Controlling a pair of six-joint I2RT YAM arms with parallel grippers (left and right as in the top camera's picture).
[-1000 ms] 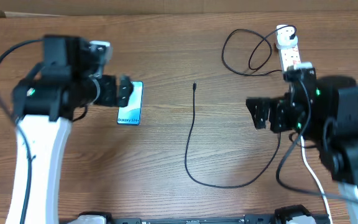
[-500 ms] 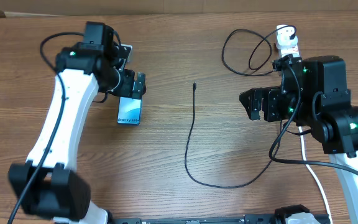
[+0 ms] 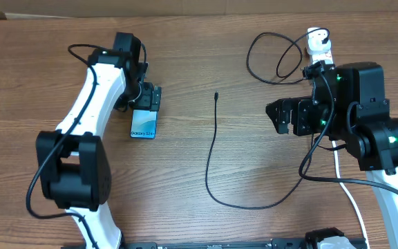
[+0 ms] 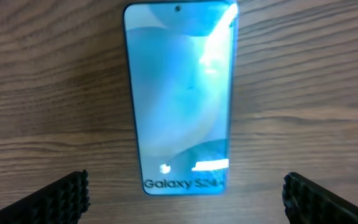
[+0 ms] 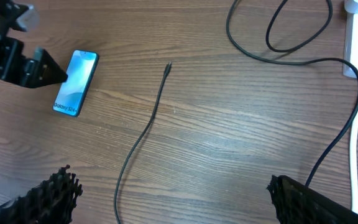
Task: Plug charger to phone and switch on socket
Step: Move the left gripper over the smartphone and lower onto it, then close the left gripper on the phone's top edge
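From overhead we look straight down on the table [image 3: 185, 221]. Our left wrist camera sits close above the phone [image 4: 179, 93], facing straight down at it. Our right wrist camera looks from higher and farther back, slanting across the table toward the phone and the cable [image 5: 146, 124]. All 3 views share the phone.

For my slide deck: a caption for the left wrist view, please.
Open left gripper above the lit phone, lying screen-up on the wooden table.
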